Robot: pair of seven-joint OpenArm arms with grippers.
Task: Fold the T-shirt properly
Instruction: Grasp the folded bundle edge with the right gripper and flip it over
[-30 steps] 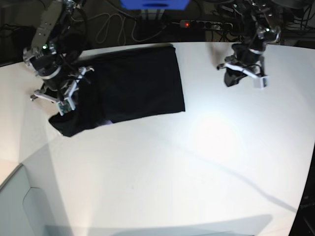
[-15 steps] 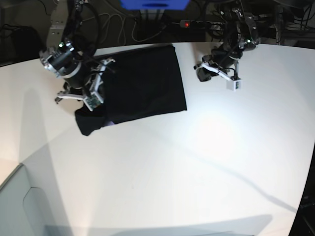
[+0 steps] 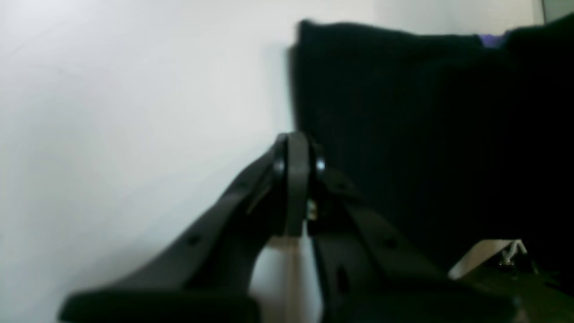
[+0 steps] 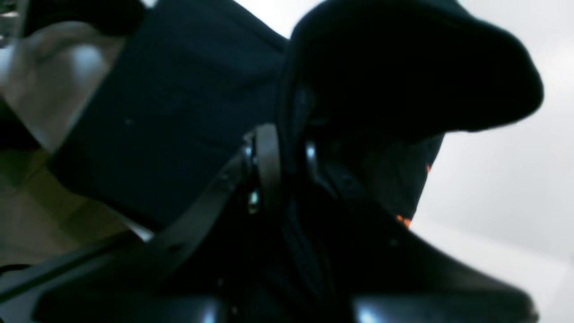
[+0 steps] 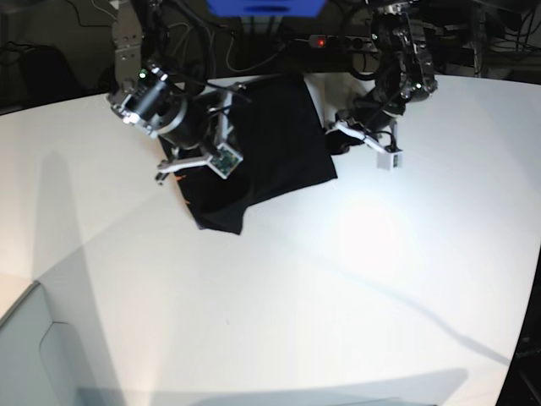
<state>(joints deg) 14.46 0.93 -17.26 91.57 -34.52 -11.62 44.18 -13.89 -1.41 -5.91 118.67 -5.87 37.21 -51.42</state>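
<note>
Black cloth fills the far middle of the white surface (image 5: pixel 355 279): the T-shirt (image 5: pixel 279 135) lies there partly folded, its far edge at the surface's far rim and a loose flap hanging toward the near left. The right end effector (image 5: pixel 203 161) sits over that left part, and in its wrist view the fingers (image 4: pixel 268 170) are pinched together on a bunched fold of the T-shirt (image 4: pixel 403 80), with small orange specks of print showing at the cloth's edge. The left end effector (image 5: pixel 359 139) hovers just beside the shirt's right edge; its wrist view shows the fingers (image 3: pixel 296 179) pressed closed with nothing between them, the T-shirt (image 3: pixel 403 112) lying flat beyond them. A power strip (image 5: pixel 351 40) with a red light lies behind the surface.
</note>
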